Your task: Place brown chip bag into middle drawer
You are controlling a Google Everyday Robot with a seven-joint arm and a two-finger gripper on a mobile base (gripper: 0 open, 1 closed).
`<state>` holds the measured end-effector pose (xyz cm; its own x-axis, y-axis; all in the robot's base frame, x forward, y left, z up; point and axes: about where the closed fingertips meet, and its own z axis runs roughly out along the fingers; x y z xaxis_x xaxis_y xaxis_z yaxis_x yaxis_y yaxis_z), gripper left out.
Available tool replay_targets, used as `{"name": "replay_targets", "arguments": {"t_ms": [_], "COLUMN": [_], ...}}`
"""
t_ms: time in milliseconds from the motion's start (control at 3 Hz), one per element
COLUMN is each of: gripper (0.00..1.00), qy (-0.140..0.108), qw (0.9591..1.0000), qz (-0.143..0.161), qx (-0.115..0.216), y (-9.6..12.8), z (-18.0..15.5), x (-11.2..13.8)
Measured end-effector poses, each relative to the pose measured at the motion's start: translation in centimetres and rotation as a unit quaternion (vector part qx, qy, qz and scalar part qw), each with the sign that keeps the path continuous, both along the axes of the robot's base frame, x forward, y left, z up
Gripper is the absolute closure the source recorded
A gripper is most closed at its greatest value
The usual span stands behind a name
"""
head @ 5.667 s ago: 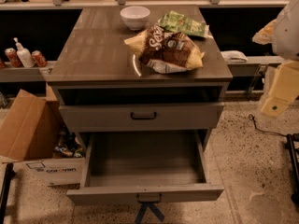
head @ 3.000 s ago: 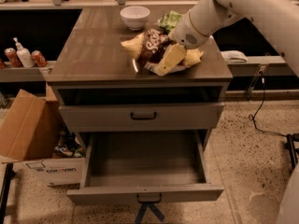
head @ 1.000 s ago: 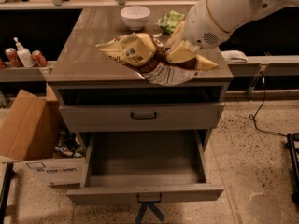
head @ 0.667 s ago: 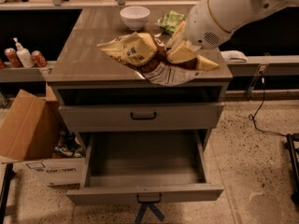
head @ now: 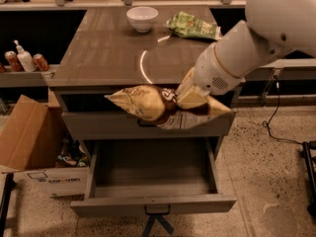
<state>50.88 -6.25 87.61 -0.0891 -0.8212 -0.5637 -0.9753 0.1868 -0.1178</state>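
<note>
The brown chip bag (head: 158,108), crumpled foil with tan-yellow ends and a dark brown middle, hangs in the air in front of the cabinet's top drawer front, above the open drawer (head: 153,179). My gripper (head: 190,97) is shut on the bag's right part, its tan fingers (head: 189,94) pinching the foil. The white arm reaches in from the upper right. The open drawer is pulled far out and its inside looks bare.
A white bowl (head: 142,18) and a green chip bag (head: 193,26) lie at the back of the cabinet top (head: 98,53). A cardboard box (head: 29,142) stands on the floor at the left. Cans and a bottle (head: 22,59) sit on a shelf at far left.
My gripper has carried the brown chip bag off the cabinet top, forward and down, so it now hangs in front of the cabinet above the open drawer.
</note>
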Motion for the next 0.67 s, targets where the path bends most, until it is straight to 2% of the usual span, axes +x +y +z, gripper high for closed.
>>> {"name": "replay_targets", "arguments": {"t_ms": [333,667], "gripper": [1.0,1.0], "qy": [0.055,0.097], "qw": [0.9983,0.9947], "qz": [-0.018,-0.03], "qx": [-0.008,-0.015], "y": [-0.4,-0.6], "z": [-4.7,-8.7], "x": [-3.1,-5.3]}}
